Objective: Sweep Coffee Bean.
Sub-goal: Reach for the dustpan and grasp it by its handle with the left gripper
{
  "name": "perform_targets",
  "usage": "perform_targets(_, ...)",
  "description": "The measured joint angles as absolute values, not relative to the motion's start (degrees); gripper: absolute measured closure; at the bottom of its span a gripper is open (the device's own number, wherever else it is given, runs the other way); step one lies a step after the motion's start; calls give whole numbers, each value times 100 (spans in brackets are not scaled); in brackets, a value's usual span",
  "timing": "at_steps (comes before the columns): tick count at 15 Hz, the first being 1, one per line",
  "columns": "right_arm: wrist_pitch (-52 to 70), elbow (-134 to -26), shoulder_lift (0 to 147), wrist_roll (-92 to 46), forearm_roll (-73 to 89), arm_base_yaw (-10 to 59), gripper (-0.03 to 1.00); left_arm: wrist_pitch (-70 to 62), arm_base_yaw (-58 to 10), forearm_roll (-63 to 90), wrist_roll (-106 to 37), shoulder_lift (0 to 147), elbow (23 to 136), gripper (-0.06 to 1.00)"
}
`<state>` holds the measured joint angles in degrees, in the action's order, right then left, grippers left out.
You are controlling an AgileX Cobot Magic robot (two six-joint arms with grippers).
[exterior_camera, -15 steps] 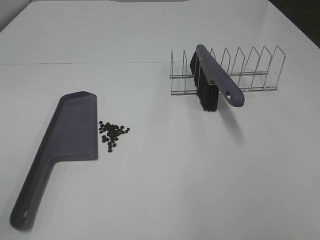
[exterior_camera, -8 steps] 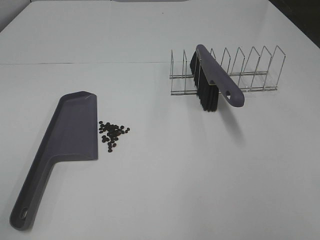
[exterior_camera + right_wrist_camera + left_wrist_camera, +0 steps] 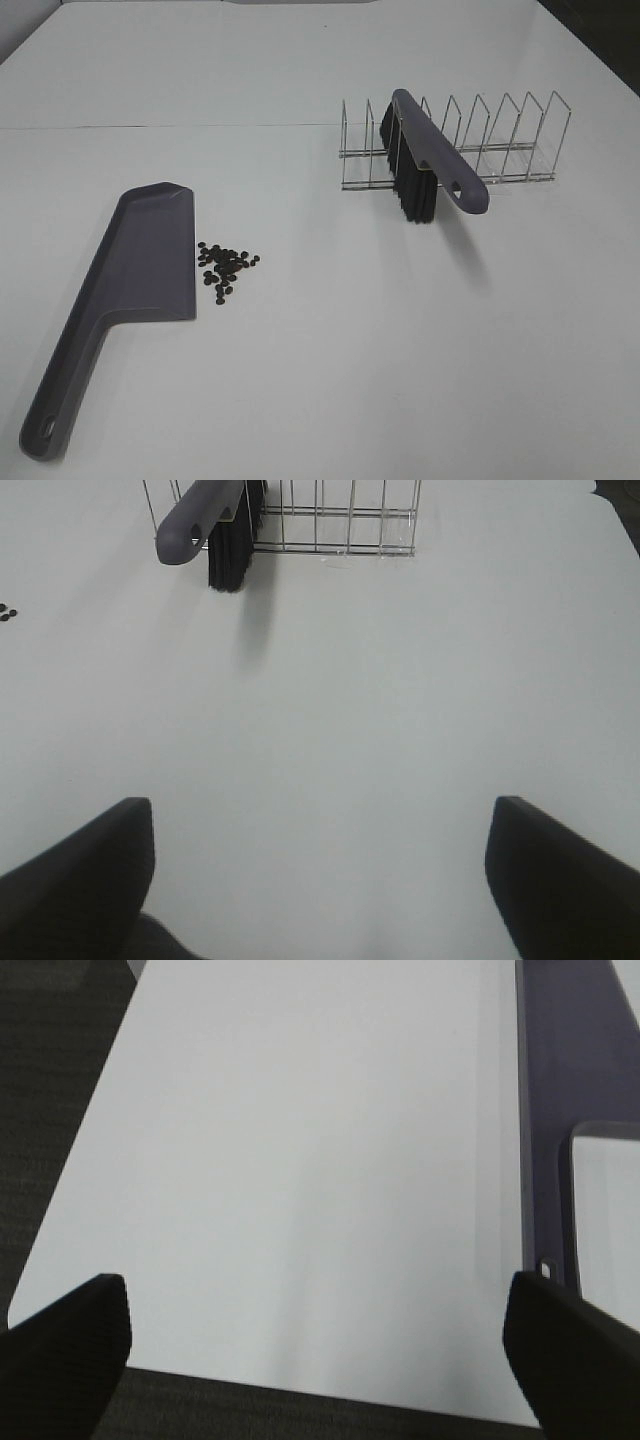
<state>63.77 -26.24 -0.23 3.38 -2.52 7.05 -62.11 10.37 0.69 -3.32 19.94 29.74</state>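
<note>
- Coffee bean (image 3: pixel 227 267) cluster: loose on the white table (image 3: pixel 400 350), at 3 o'clock of the dustpan (image 3: pixel 140 270), just beside the pan's long straight edge. Whether the nearest beans touch it cannot be told.
- Dustpan lies flat, with its handle running toward 7 o'clock.
- Brush (image 3: pixel 430 165) sits in the wire rack (image 3: pixel 500 150), bristles down, at about 2 o'clock of the beans and well apart from them.
- Right gripper (image 3: pixel 320 880): fingers spread wide, with only bare table between them. A few beans (image 3: pixel 6 612) show at the frame edge of the right wrist view, well apart from the fingertips. The brush (image 3: pixel 200 520) and rack (image 3: pixel 340 520) are likewise far off.
- Left gripper (image 3: pixel 320 1350): fingers spread wide, gripping nothing. The dustpan (image 3: pixel 575 1050) is beside one fingertip. Where the beans lie relative to this gripper cannot be told.
- Neither gripper appears in the exterior high view.
</note>
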Motion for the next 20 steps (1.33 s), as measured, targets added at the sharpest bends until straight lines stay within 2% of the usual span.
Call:
perform_targets(7,6377,-2624,-23,338,-252,705,20,-5816,1037,103,-183,3833,3375,1)
perform_targets(15,6377,-2624,-23,338,-252,705,20,-5214,1020,1203,-338,6383,4114,1)
perform_targets(20,6377,-2624,-23,338,-252,705,20,-4595,155,1243,86,7013,4246,1)
